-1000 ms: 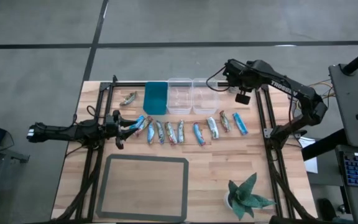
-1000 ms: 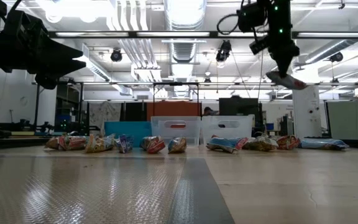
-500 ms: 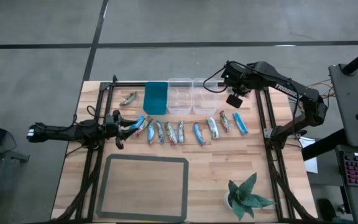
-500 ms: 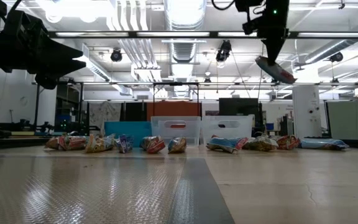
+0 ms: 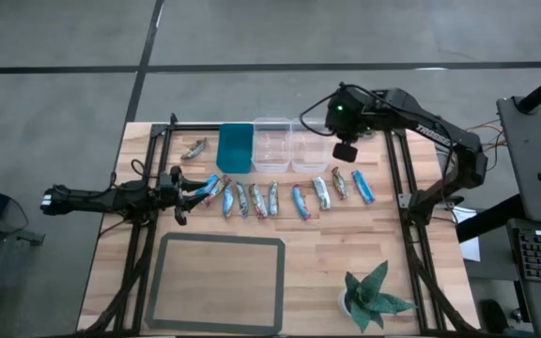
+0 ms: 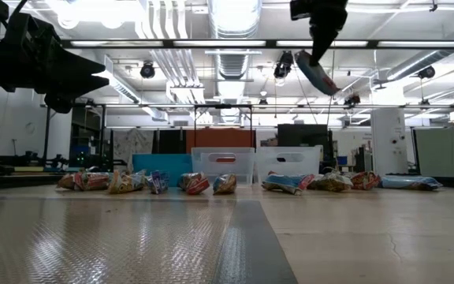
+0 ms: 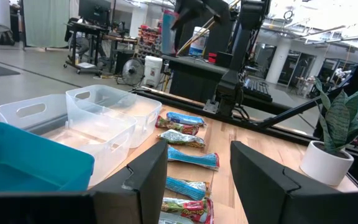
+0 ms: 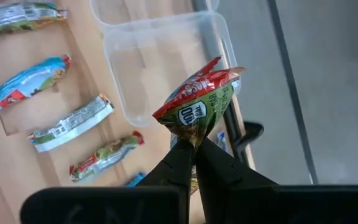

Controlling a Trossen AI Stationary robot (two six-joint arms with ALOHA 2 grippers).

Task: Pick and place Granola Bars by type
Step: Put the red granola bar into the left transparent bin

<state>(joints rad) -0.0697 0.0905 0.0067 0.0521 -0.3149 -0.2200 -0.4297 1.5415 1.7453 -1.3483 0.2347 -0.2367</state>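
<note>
Several granola bars [image 5: 275, 199] lie side by side in a row across the table's middle, blue, silvery-green and reddish ones; a single bar [image 5: 193, 148] lies apart, left of the teal bin. My right gripper [image 5: 343, 141] hovers high beside the right clear bin [image 5: 308, 144], shut on a red-and-green bar [image 8: 197, 102]. My left gripper [image 5: 198, 192] waits part open, well above the table, at the row's left end; in the left wrist view its fingers [image 7: 197, 177] frame the bars [image 7: 191, 158] beyond. My right gripper [image 8: 194, 146] pinches the red-and-green bar partway along, between its two fingertips. The bar is lifted clear of the table. In the low view it hangs below the fingers, slanting down [image 6: 318, 75].
A teal bin [image 5: 235, 147] and two clear bins [image 5: 271, 144] stand in a line at the table's far side. A grey-framed mat [image 5: 219, 282] lies near the front edge. A potted plant [image 5: 374, 299] stands at the near right corner.
My right gripper has carried the bar toward the table's left and upward, from beyond the row's right end to beside the right clear bin. The bar has stayed shut in the fingers, and its slant has swung about as the wrist turned.
</note>
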